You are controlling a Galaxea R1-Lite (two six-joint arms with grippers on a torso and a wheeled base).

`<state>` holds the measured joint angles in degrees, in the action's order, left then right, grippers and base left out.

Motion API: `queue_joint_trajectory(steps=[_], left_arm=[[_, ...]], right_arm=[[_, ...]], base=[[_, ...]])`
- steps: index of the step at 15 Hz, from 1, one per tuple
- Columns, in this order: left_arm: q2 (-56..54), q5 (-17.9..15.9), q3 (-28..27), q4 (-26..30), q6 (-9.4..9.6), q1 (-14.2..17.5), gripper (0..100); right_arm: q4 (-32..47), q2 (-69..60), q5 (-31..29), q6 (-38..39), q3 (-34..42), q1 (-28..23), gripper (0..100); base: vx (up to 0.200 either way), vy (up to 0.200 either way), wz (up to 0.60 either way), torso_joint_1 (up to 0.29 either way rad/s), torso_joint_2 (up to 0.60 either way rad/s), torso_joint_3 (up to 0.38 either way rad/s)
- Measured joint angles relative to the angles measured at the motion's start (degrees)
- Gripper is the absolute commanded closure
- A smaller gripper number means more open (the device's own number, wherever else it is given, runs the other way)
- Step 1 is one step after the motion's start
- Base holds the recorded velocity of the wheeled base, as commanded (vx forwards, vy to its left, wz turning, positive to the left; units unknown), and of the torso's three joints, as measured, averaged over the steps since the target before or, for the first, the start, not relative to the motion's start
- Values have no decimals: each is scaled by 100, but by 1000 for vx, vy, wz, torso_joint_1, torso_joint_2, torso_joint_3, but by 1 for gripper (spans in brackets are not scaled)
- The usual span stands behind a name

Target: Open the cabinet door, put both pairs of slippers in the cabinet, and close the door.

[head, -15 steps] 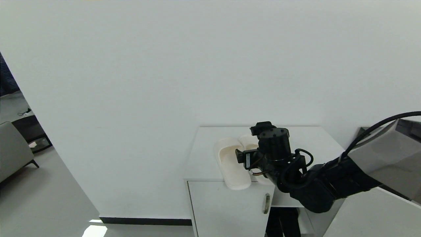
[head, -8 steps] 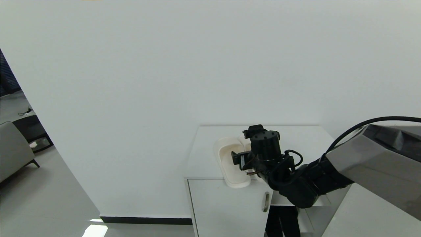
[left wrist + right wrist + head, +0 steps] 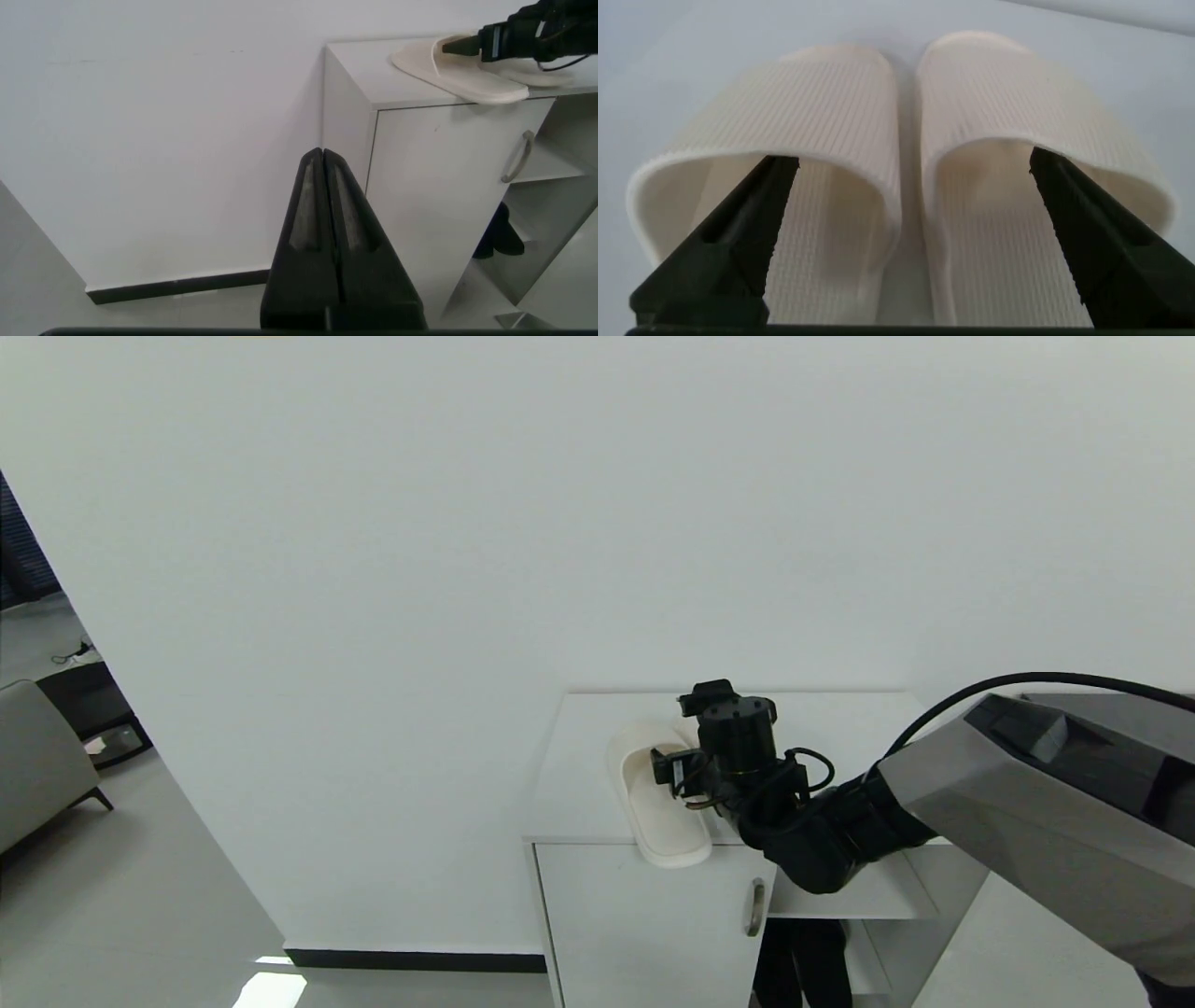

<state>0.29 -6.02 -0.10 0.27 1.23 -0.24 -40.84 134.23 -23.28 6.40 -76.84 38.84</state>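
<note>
"Left gripper [image 3: 322, 215]?"
"Fingers pressed together on nothing, low before the cabinet [image 3: 439, 177]."
"Right gripper [image 3: 908, 161]?"
"Spread wide, a finger at each slipper's opening."
"The slippers [image 3: 840, 112]?"
"Side by side on the cabinet top, one heel overhanging the front edge."

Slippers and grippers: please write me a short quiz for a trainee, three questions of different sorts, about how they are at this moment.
1. True or false: the slippers lie inside the cabinet.
2. Choose one. The right gripper is: A) shut on one slipper; B) open, with one finger at each slipper's opening; C) open, far from the slippers.
3. Fill in the gap: the left gripper, away from the cabinet, is ____.

Key: 1. False, they lie on its top, heels over the front edge. 2. B. 3. shut.
</note>
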Motion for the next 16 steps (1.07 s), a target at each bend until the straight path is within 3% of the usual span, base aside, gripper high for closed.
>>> queue_joint_trajectory(steps=[6,7,16], left_arm=[[0,0,0,0,-1,0,100],[0,1,0,0,-1,0,100],[0,4,0,0,0,-2,100]], right_arm=[[113,196,9,-11,-265,-12,0],[211,223,9,-9,-356,-26,100],[332,188,24,17,-474,-21,100]], base=[[0,0,0,0,0,0],[0,0,0,0,0,0],[0,0,0,0,0,0]])
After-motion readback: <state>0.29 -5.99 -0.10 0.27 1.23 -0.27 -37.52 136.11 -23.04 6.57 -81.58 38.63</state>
